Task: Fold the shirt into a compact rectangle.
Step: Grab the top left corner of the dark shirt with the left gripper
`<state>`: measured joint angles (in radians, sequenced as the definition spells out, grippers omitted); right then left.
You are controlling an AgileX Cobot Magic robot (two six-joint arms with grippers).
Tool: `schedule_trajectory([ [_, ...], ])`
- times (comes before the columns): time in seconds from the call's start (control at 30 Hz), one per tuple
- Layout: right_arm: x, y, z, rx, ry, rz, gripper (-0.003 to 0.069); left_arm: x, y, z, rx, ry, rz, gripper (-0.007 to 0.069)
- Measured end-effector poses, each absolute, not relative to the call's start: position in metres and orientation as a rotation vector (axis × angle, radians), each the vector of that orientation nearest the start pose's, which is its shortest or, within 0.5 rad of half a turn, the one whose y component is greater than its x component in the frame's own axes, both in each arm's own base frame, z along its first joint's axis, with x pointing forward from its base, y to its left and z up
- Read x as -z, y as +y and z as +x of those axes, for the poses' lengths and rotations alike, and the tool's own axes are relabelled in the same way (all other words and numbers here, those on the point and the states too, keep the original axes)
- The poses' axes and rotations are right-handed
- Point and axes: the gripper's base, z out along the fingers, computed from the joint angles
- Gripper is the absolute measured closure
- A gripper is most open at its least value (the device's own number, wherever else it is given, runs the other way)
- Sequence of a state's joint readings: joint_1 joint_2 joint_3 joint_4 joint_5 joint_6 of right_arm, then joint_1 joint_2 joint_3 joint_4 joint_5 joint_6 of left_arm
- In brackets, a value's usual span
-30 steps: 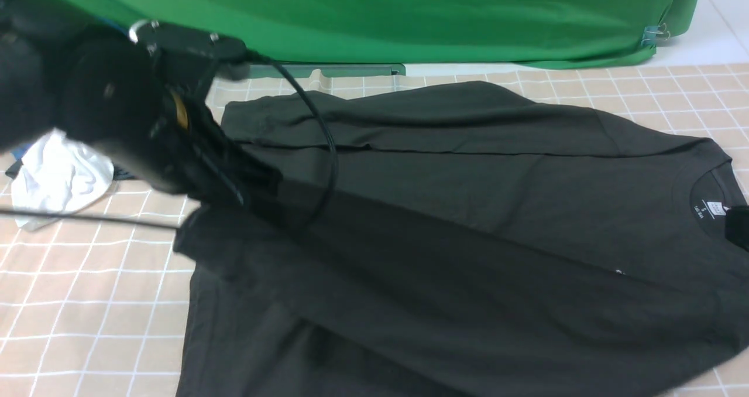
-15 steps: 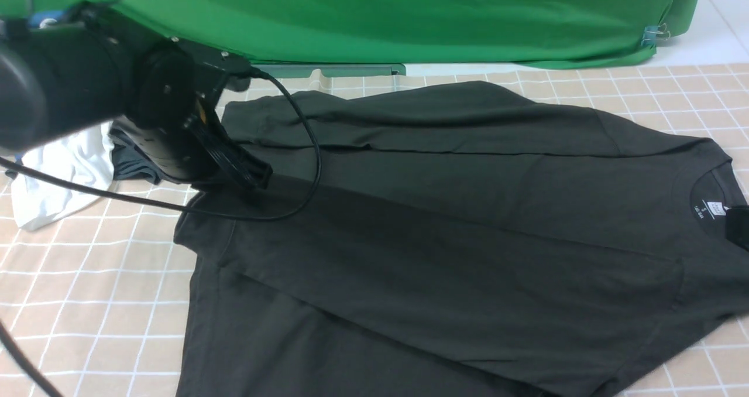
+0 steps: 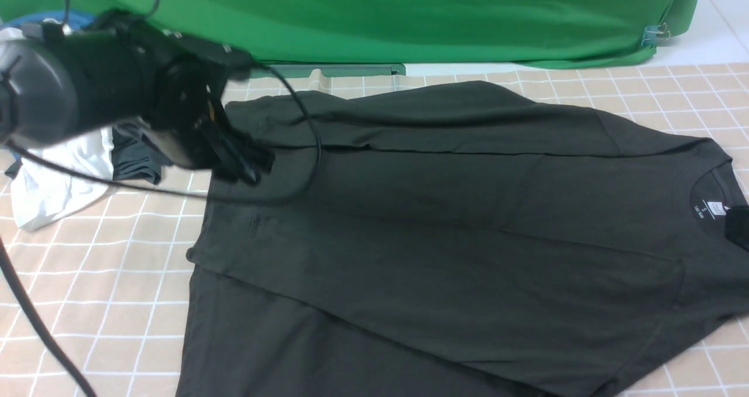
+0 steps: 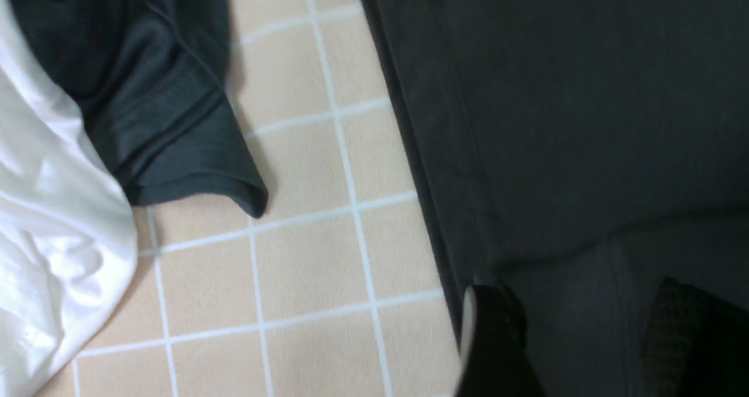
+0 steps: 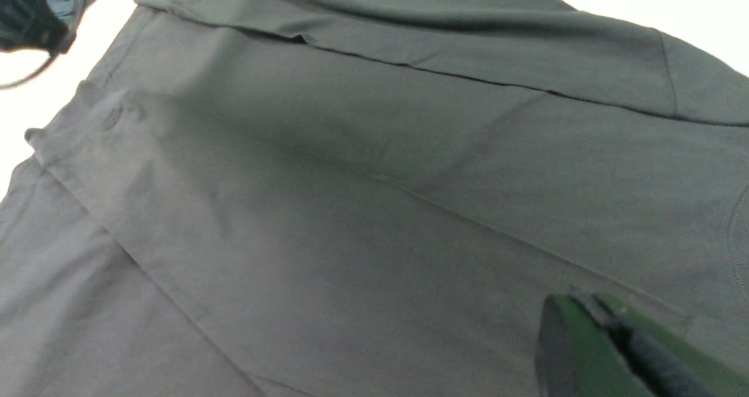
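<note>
My left end effector [image 4: 576, 312] hovers spread wide over the hem of the black T-shirt [image 3: 445, 221]; my right end effector [image 5: 585, 321] is closed, perhaps pinching cloth.

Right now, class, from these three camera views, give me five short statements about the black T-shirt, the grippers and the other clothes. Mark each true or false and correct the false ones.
1. The large matte black cotton T-shirt lies spread on the beige checked tablecloth. True.
2. The left gripper is clamped on the shirt's hem. False: its jaws stand apart over the shirt's edge.
3. A crumpled white garment lies to the shirt's left. True.
4. The shirt's neck label is red. False: it is white.
5. The right gripper is wide open. False: it is shut.
</note>
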<state>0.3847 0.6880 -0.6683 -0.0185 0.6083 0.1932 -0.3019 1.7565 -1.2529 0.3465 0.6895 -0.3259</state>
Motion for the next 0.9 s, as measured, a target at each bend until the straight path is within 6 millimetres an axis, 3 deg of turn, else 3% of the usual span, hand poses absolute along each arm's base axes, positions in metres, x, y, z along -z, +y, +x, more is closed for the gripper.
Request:
schedule_trajectory([
  [0.1, -0.324, 0.049, 0.124, -0.325, 2.118, -0.210, 0.0615, -0.248, -0.084, 0.378, -0.052, 2.578, 0.099, 0.0222],
  [0.23, -0.324, 0.049, 0.124, -0.328, 2.119, -0.207, 0.0610, -0.251, -0.074, 0.410, 0.080, 2.568, 0.032, 0.0222],
  [0.33, -0.324, 0.049, 0.124, -0.328, 2.119, -0.207, 0.0606, -0.241, -0.074, 0.429, 0.122, 2.573, 0.022, 0.0222],
  [0.5, -0.324, 0.049, 0.124, -0.330, 2.119, -0.203, 0.0597, -0.204, -0.074, 0.467, 0.039, 2.605, 0.033, 0.0222],
  [0.6, -0.324, 0.049, 0.124, -0.329, 2.119, -0.204, 0.0590, -0.193, -0.067, 0.481, 0.028, 2.613, -0.024, 0.0222],
  [0.9, -0.324, 0.049, 0.124, -0.330, 2.119, -0.203, 0.0588, -0.157, -0.053, 0.500, 0.063, 2.661, -0.125, 0.0222],
])
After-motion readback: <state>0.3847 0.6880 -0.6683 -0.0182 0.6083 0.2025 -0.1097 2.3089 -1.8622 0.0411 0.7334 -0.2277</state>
